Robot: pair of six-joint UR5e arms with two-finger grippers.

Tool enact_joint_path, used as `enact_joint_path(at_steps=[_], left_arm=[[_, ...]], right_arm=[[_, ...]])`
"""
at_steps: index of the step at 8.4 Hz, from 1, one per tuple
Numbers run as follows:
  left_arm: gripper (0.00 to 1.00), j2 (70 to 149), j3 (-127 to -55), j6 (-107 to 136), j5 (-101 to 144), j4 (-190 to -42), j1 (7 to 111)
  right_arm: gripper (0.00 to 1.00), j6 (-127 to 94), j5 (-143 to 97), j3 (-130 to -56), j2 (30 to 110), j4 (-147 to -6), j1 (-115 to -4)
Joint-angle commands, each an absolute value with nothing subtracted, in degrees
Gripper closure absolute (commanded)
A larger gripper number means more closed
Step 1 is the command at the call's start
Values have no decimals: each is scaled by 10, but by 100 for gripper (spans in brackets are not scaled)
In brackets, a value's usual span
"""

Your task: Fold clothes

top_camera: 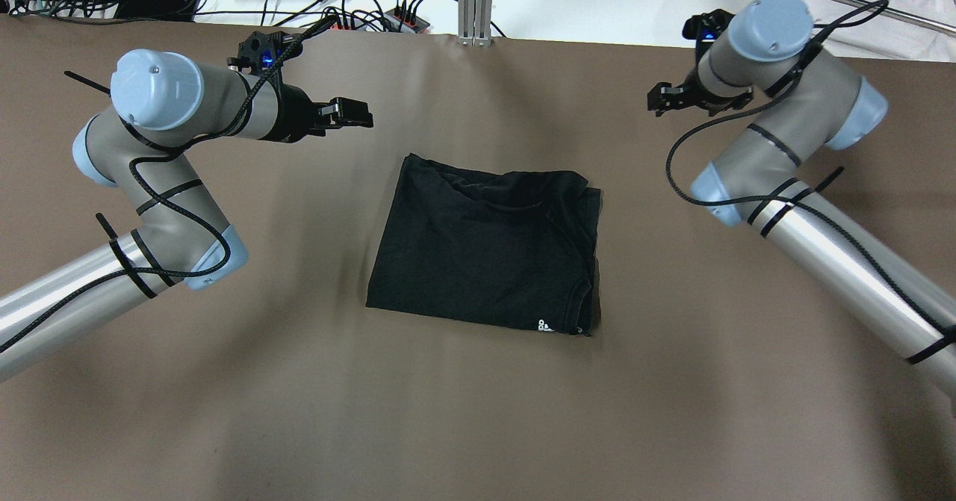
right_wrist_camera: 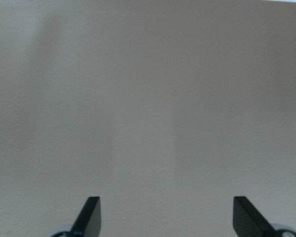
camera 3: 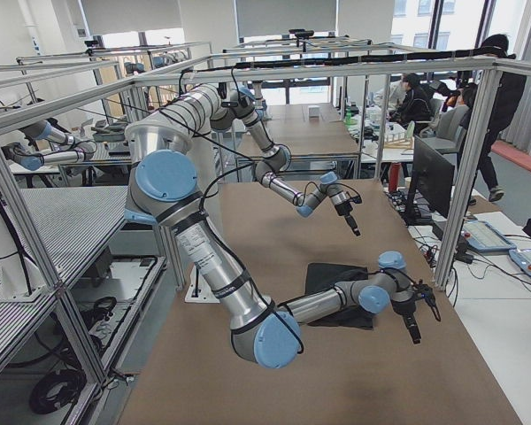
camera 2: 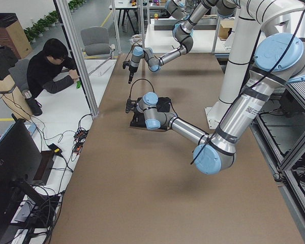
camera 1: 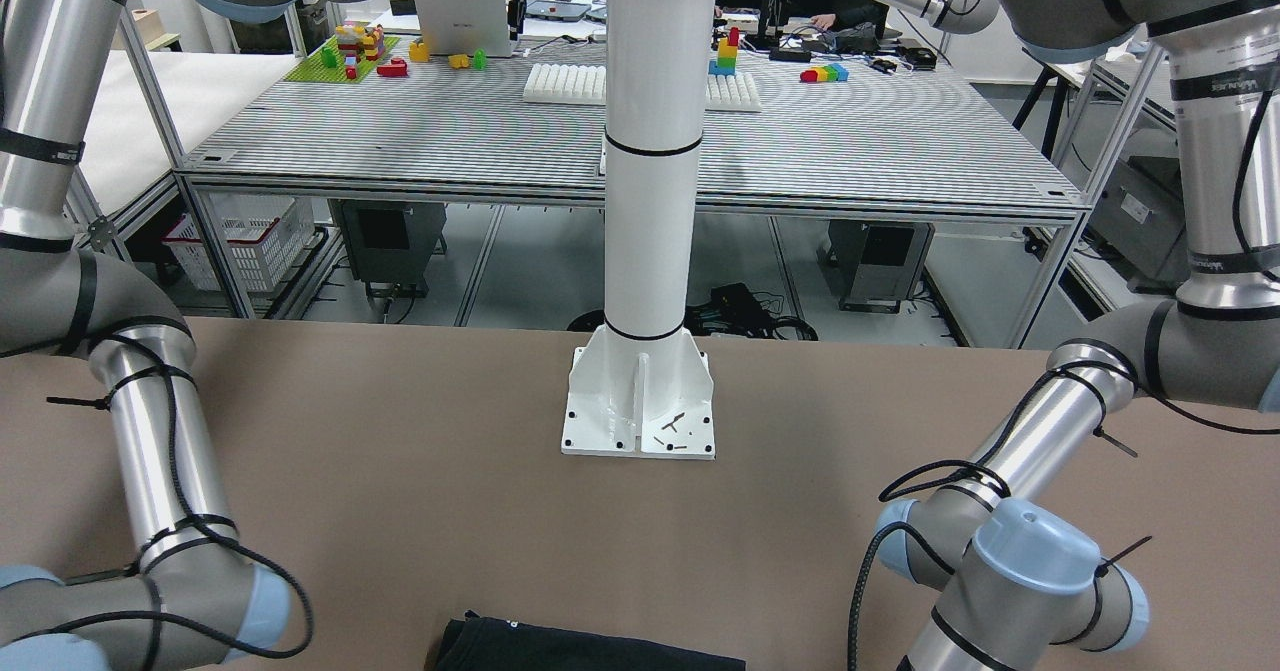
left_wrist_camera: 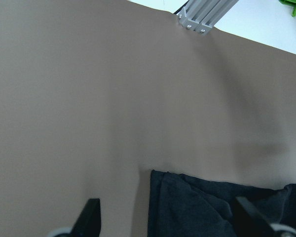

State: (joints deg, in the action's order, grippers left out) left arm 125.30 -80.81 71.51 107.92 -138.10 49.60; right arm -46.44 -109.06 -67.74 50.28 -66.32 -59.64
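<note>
The clothes, where do they lie?

Flat on the brown table, folded into a rough rectangle, between the 2 grippers and touching neither.

How does the left gripper stand?

Its jaws are spread wide and hold nothing. It hovers just beyond the garment's far corner on its own side. The left wrist view shows that corner low in the frame, between the 2 dark fingers.

And the right gripper?

Also spread wide, with nothing in it, and well off the garment's edge on its own side. Its wrist view shows only brown table past its fingers.

Does the overhead view add anything?

Yes, a small white mark at the corner nearest the robot, on the right gripper's side, and layered folds along that edge.

And the front-facing view?

Only a strip of black cloth at the bottom edge, with the white pillar base beyond it. Both grippers are out of frame there.
</note>
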Motion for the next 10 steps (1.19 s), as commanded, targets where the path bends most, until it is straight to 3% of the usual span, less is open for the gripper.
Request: enact_joint_path(at_steps=[1,4,6,10], left_arm=[[6,1250,-802,637,1075,-1372,525],[6,1188,-793,586,1114,-1371,625],[6,1160,-787,420,1203,-1296,726],[6,1023,-815,172,1085,-1257,792]], right_arm=[[6,-265,-1123,-693,556,-709,-686],[6,-103,-1125,-697,633,-701,-741],[6,-54,-1130,-759,709,-704,-774],[6,64,-1137,-844,827,-701,-826]])
